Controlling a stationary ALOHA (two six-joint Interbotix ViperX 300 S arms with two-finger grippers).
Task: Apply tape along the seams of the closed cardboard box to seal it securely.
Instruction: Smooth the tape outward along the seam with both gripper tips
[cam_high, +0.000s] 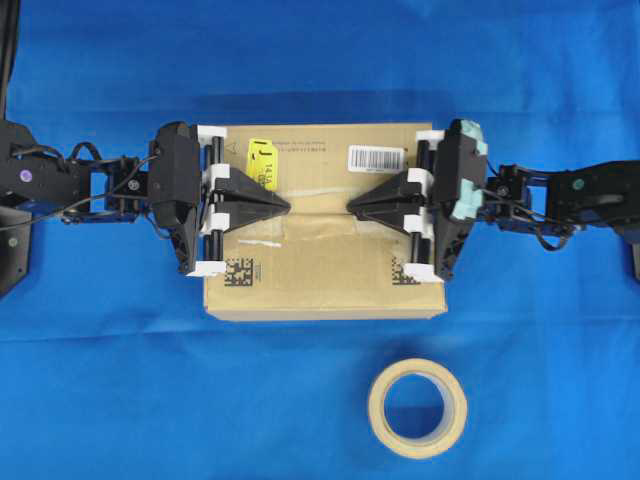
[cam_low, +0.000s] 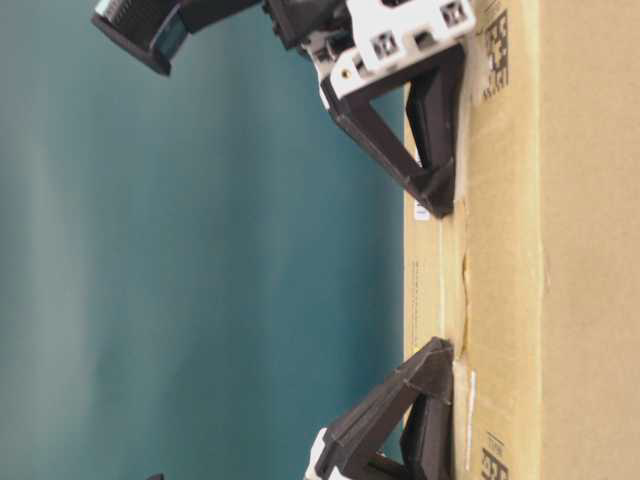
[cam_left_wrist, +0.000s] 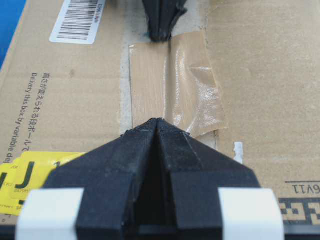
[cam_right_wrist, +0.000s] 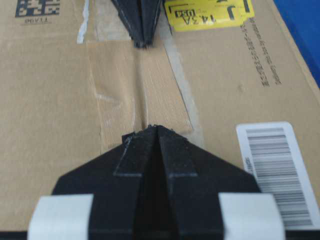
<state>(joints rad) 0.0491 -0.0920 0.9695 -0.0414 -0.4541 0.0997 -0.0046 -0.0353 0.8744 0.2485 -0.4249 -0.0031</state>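
In the overhead view the cardboard box (cam_high: 325, 225) sits at the centre of the frame on the blue surface (cam_high: 120, 400), flaps closed. The seams (cam_high: 318, 212) run left to right across its top, and the tape (cam_high: 318, 228), one short tan piece, lies across the middle of that slit.

The left tool (cam_high: 288, 206) comes in from the left of the frame and the right tool (cam_high: 350, 208) from the right. Each has its jaws pressed together to a single point, with nothing between them. Both tips rest at opposite ends of the tape, facing each other along the slit. I judge that narrow closed tips are used to press the tape's ends flat. The left wrist view shows the tape wrinkled and glossy on one side, so it seems not fully stuck down.

Counted: one box, one piece of fresh tape, two tools, one tape roll (cam_high: 417, 408) lying well apart near the lower edge, one yellow sticker (cam_high: 262, 160), one barcode label (cam_high: 378, 157), two black square codes (cam_high: 240, 271).
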